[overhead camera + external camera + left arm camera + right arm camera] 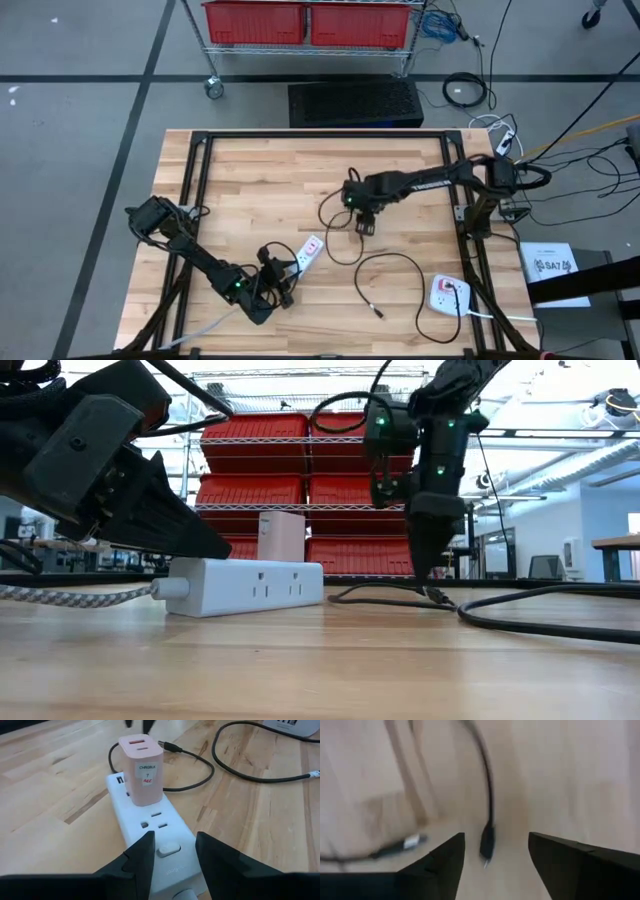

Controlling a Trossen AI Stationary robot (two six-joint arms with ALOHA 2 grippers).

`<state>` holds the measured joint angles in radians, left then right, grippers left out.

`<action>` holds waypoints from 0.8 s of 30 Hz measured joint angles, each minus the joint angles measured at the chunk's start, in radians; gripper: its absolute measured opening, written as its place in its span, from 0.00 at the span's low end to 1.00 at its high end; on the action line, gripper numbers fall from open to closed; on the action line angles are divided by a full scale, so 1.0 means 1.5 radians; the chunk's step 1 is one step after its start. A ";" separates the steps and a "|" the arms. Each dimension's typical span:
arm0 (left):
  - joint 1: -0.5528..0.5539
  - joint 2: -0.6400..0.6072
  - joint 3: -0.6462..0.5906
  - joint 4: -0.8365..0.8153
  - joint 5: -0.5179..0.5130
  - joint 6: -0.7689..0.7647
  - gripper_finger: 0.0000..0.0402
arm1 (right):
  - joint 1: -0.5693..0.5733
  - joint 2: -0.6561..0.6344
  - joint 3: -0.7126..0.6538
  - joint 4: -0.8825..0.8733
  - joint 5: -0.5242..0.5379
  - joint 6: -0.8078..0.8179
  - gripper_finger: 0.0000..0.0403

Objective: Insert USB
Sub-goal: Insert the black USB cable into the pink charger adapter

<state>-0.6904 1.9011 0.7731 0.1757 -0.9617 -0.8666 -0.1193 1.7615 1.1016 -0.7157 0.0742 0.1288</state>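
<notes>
Black cable (372, 262) loops over the wooden table (260, 180) under my right gripper (362, 226), and 1 of its plug ends (487, 841) lies on the wood directly below that gripper, in the gap between the 2 fingers (570, 865). Those fingers stand apart and touch nothing. I see a second, metal-tipped connector (410, 841) lying just off to one side of the same gripper. From table height the right gripper (425, 550) points straight down with its tips just above the cable (540, 605).

My left gripper (285, 290) sits at the near end of the white power strip (160, 835), its fingers (142, 862) spread on either side of the strip's end by the switch; I cannot tell whether they press the sides. Just ahead of this gripper a pink charger (141, 770) stands plugged upright into the strip, its 2 ports facing up. The cable's plug lies well apart from the charger, beyond it as seen from the left gripper.
</notes>
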 joint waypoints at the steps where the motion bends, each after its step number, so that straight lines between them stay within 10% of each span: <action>1: 0.000 0.000 0.000 0.000 0.000 0.002 0.38 | -0.009 0.000 -0.003 0.018 -0.004 -0.012 0.53; 18: 0.001 0.000 0.000 0.000 0.002 0.006 0.38 | -0.069 0.068 -0.002 0.077 -0.104 -0.124 0.45; 24: 0.001 0.000 0.000 0.000 0.001 0.006 0.38 | -0.065 0.051 -0.004 0.075 -0.110 -0.122 0.23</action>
<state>-0.6891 1.9011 0.7727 0.1757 -0.9596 -0.8572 -0.2166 1.8379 1.0952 -0.6031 -0.0903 -0.0541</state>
